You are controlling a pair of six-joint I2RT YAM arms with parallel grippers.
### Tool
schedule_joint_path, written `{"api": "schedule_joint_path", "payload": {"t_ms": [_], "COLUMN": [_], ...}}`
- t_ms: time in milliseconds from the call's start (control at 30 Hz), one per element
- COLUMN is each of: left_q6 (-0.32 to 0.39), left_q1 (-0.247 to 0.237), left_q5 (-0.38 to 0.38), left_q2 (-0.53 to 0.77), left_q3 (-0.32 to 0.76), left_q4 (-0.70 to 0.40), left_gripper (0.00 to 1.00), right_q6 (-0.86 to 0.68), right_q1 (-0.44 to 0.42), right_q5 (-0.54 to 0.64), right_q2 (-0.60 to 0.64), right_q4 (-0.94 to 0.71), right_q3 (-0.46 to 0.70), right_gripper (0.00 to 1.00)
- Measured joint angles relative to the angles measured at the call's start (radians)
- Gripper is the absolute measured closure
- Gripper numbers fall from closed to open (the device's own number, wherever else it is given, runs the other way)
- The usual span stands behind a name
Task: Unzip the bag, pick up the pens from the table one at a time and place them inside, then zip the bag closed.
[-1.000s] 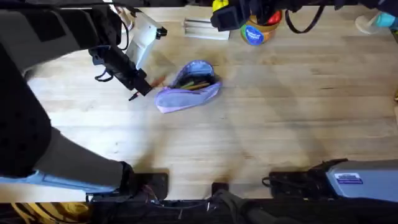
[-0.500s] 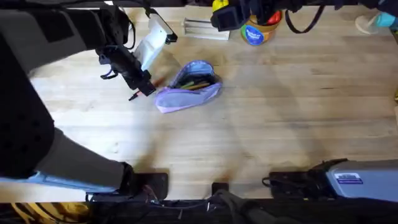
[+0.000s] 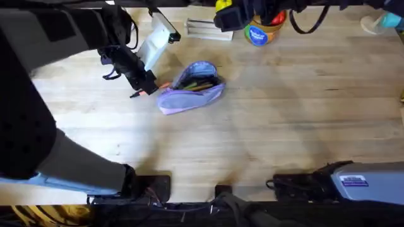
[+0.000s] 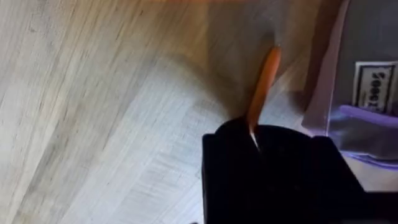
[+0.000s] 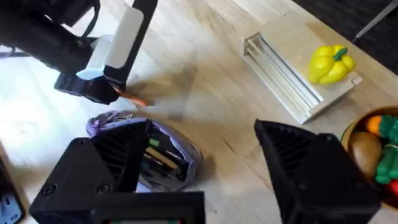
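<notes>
The lavender bag (image 3: 192,91) lies unzipped on the table (image 3: 284,113), with pens (image 3: 201,83) showing inside its mouth. Just left of it my left gripper (image 3: 146,88) is low over the wood, shut on an orange pen (image 3: 163,84) whose free end points toward the bag. From the left wrist, the orange pen (image 4: 264,78) sticks out of the black fingers (image 4: 273,168), and the bag (image 4: 367,37) is just beyond. My right gripper (image 5: 202,134) hangs open at the table's far edge, looking down on the left gripper (image 5: 102,90) and the orange pen (image 5: 134,98).
At the table's far edge stand a white rack (image 3: 208,28), a yellow toy pepper (image 5: 333,62), and a blue-labelled tub (image 3: 257,33) of toy food (image 5: 373,146). The right arm's dark bulk (image 3: 265,12) spans the far edge.
Over the last second my left gripper moved right toward the bag. The orange pen now shows further out of its fingers, nearer the bag. The bag has stayed put.
</notes>
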Motion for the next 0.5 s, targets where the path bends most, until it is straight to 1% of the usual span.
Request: {"api": "schedule_joint_path", "payload": {"t_ms": [367, 467, 500], "left_q6": [-0.047, -0.073, -0.112], "left_q1": [-0.002, -0.011, -0.021], "left_q5": [0.008, 0.031, 0.043], "left_q2": [0.005, 0.002, -0.033], "left_q3": [0.024, 0.025, 0.025], "left_q4": [-0.031, -0.049, -0.049], "left_gripper": [0.961, 0.96, 0.96], "right_q6": [0.0, 0.0, 0.0], "right_q1": [0.0, 0.0, 0.0], "right_q5": [0.0, 0.006, 0.044], "right_q2": [-0.007, -0.029, -0.067], "right_q4": [0.034, 0.038, 0.035], "right_q3": [0.0, 0.0, 0.0], "right_gripper": [0.004, 0.004, 0.004]}}
